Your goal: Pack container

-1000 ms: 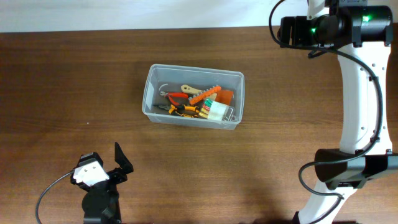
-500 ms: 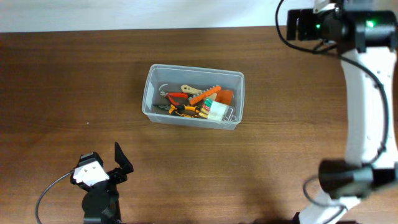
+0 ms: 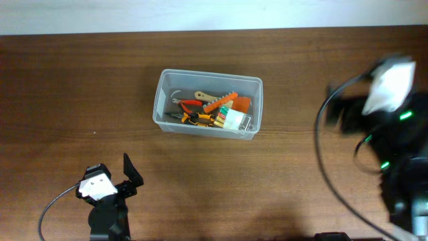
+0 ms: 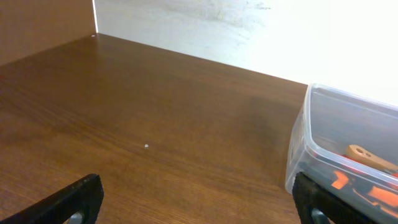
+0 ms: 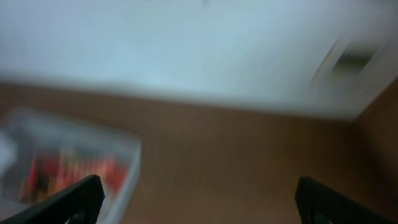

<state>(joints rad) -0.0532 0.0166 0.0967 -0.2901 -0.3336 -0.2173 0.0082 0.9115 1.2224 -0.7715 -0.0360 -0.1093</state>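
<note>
The container (image 3: 200, 130) is a clear plastic bin at the table's middle, holding several hand tools: red-handled pliers (image 3: 189, 103), an orange toothed piece (image 3: 220, 102) and a yellow-black tool (image 3: 200, 119). My left gripper (image 3: 114, 175) is open and empty at the front left, well apart from the container. In the left wrist view (image 4: 198, 199) the container's corner (image 4: 305, 143) stands at the right. My right gripper (image 5: 202, 199) is open and empty, motion-blurred, with the container (image 5: 127, 168) at its left. The right arm (image 3: 388, 100) is a blur at the right side.
A white wall runs along the table's far edge (image 3: 134, 32). Bare brown tabletop (image 3: 67, 94) surrounds the container. The right arm's black cable (image 3: 321, 154) loops over the right of the table.
The right arm has swung from the far right corner down toward the front along the right side and is blurred now. The left arm and the container have not moved.
</note>
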